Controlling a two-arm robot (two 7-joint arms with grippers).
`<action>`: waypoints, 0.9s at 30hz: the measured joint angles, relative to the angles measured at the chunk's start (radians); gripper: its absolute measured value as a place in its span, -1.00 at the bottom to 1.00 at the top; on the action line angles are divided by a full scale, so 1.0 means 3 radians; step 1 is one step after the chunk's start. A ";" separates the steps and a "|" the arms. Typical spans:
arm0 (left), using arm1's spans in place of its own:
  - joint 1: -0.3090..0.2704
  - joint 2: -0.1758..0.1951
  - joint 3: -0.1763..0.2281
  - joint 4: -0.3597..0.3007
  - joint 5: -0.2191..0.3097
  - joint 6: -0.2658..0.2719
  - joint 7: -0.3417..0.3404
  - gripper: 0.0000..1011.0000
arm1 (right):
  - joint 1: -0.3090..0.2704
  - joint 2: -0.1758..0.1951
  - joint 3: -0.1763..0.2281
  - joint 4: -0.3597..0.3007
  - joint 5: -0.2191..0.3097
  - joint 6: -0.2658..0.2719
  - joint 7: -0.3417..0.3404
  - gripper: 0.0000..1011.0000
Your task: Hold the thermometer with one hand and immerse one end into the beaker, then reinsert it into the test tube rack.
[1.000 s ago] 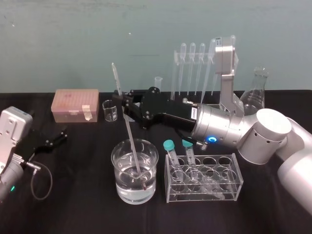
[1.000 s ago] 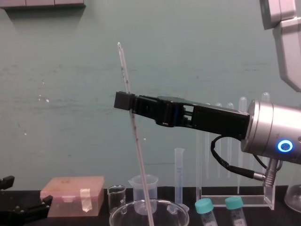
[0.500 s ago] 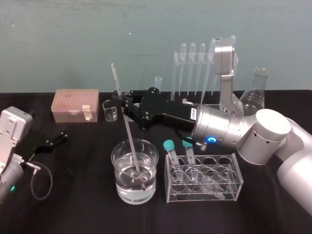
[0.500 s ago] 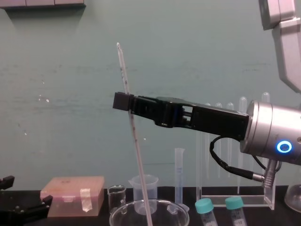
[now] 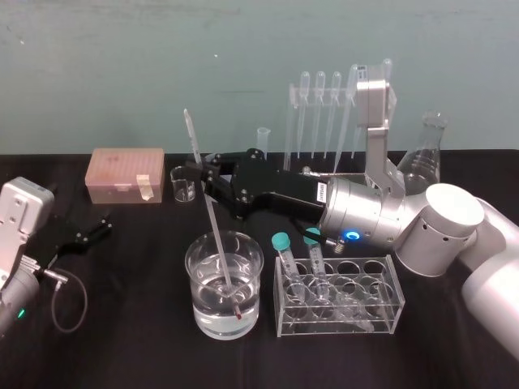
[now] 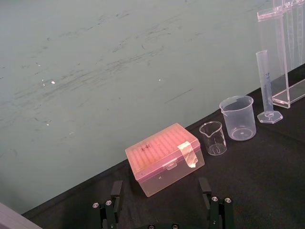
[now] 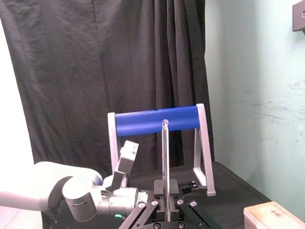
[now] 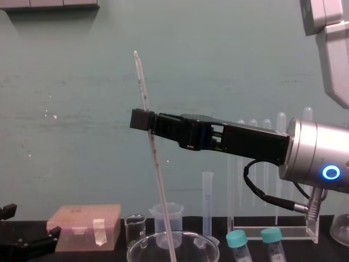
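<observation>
Fingers [image 8: 139, 119] of the level right hand [image 5: 201, 168] pinch the tilted thermometer [image 8: 161, 185].

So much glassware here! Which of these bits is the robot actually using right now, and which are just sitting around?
In use: thermometer; right end effector, shut on it; beaker it dips into.
Lying about: pink box; small glass beaker; capped tubes; flask; left end effector, parked open at left.

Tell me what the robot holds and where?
The right gripper holds the thermometer, jaws shut on its upper part, lower end in the beaker. The left gripper, parked at left, holds nothing.
</observation>
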 joint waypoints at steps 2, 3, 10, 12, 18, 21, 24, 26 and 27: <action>0.0000 0.0000 0.0000 0.0000 0.0000 0.0000 0.0000 0.99 | -0.0002 0.0002 -0.0001 -0.0003 0.0000 0.0000 0.0000 -0.89; 0.0000 0.0000 0.0000 0.0000 0.0000 0.0000 0.0000 0.99 | -0.0004 0.0004 -0.0001 -0.0008 0.0000 0.0000 0.0000 -0.89; 0.0000 0.0000 0.0000 0.0000 0.0000 0.0000 0.0000 0.99 | -0.0008 0.0008 -0.0004 -0.0015 0.0000 -0.0001 0.0000 -0.89; 0.0000 0.0000 0.0000 0.0000 0.0000 0.0000 0.0000 0.99 | -0.0008 0.0007 -0.0007 -0.0015 0.0000 -0.0001 0.0000 -0.89; 0.0000 0.0000 0.0000 0.0000 0.0000 0.0000 0.0000 0.99 | -0.0009 0.0008 -0.0010 -0.0025 0.0000 -0.0001 0.0000 -0.89; 0.0000 0.0000 0.0000 0.0000 0.0000 0.0000 0.0000 0.99 | -0.0009 0.0008 -0.0013 -0.0027 -0.0002 -0.0001 -0.0001 -0.89; 0.0000 0.0000 0.0000 0.0000 0.0000 0.0000 0.0000 0.99 | -0.0007 0.0007 -0.0014 -0.0027 -0.0003 0.0000 -0.0002 -0.89; 0.0000 0.0000 0.0000 0.0000 0.0000 0.0000 0.0000 0.99 | -0.0006 0.0006 -0.0015 -0.0029 -0.0003 0.0000 -0.0003 -0.89; 0.0000 0.0000 0.0000 0.0000 0.0000 0.0000 0.0000 0.99 | -0.0005 0.0006 -0.0015 -0.0029 -0.0003 0.0002 -0.0004 -0.89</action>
